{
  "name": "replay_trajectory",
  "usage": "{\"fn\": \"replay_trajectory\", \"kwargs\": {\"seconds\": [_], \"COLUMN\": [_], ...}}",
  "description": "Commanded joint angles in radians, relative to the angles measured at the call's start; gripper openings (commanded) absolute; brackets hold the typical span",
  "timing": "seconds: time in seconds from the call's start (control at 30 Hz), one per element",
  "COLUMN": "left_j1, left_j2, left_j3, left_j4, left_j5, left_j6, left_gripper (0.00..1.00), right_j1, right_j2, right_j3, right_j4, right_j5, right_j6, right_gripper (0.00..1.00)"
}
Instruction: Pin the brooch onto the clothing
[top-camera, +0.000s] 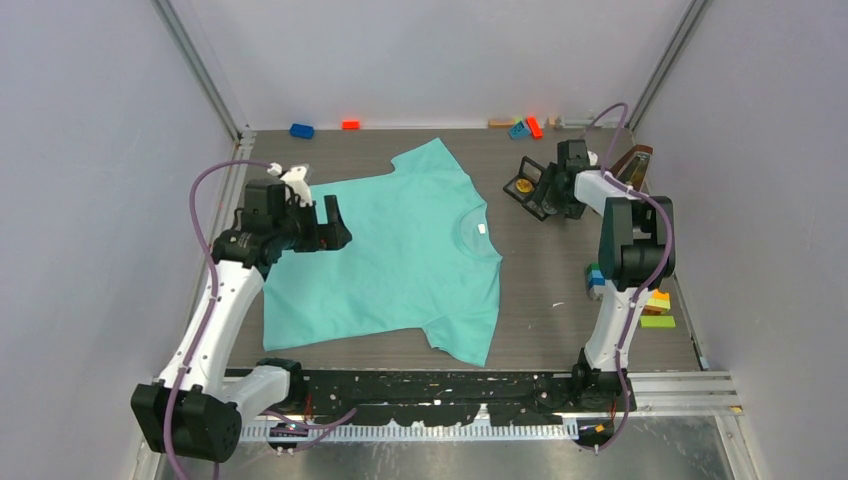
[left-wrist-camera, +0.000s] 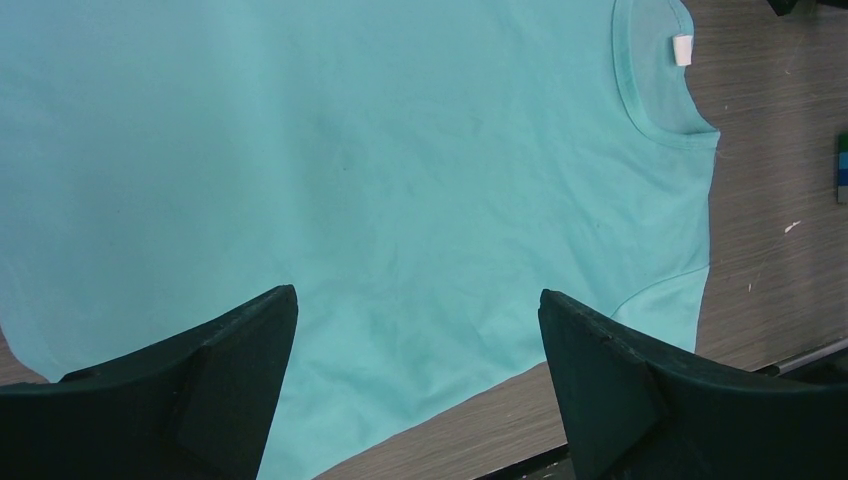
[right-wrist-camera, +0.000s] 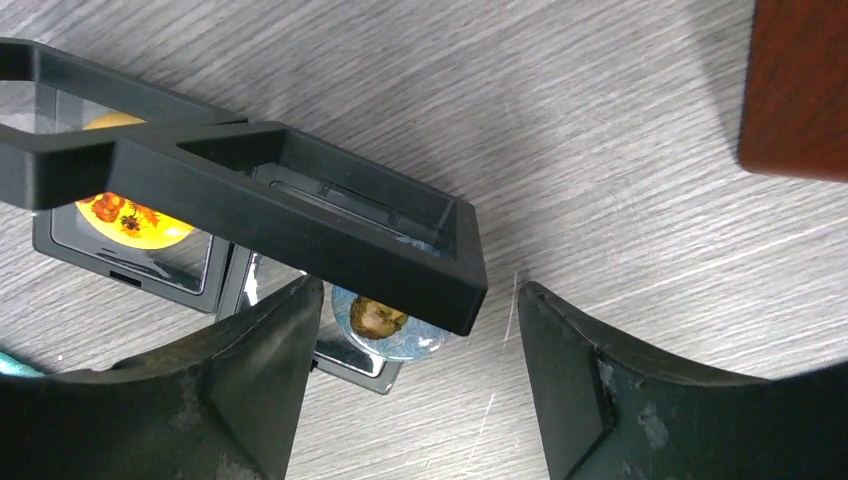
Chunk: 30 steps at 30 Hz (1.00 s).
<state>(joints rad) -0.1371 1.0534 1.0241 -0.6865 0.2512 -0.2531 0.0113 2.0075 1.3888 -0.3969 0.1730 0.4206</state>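
Black and spread wide with nothing gripped yet between its jaws, my right end effector (right-wrist-camera: 415, 295) hangs low over the grey wood-grain desk (right-wrist-camera: 620, 150). Just under it a black display case frame (right-wrist-camera: 300, 215) stands raised. A round blue-rimmed brooch (right-wrist-camera: 385, 322) lies in its tray beneath that frame's corner, close beside one of my fingers; I cannot tell whether they touch. A second case (right-wrist-camera: 120, 268) alongside holds a yellow sunflower brooch (right-wrist-camera: 130, 215). A red-brown panel (right-wrist-camera: 795, 90) sits at the upper right corner of that view. My left end effector (left-wrist-camera: 415, 310) is likewise open and empty, poised above the turquoise T-shirt (left-wrist-camera: 400, 150). The shirt lies flat mid-desk, white neck label (left-wrist-camera: 682, 50) showing. Both brooches rest off the shirt, on bare desk on its collar side.
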Motion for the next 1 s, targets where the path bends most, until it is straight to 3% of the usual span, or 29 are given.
{"fn": "replay_trajectory", "kwargs": {"seconds": [0.0,0.4,0.97], "left_j1": [-0.002,-0.002,-0.002], "left_j2": [0.005,0.007,-0.007], "left_j3": [0.007,0.008,-0.003], "left_j4": [0.027,0.025,0.039], "left_j5": [0.025,0.020,0.030], "left_j6": [0.005,0.006,0.001], "left_gripper": [0.94,0.94,0.92], "right_j1": [-0.018,-0.025,-0.013], "right_j2": [0.023,0.003,-0.261], "right_j3": [0.038,0.020,-0.139], "right_j4": [0.045,0.045,0.042], "right_j5": [-0.007,-0.012,-0.040], "right_j6": [-0.002,0.017,0.020], "right_gripper": [0.75,0.46,0.35]}}
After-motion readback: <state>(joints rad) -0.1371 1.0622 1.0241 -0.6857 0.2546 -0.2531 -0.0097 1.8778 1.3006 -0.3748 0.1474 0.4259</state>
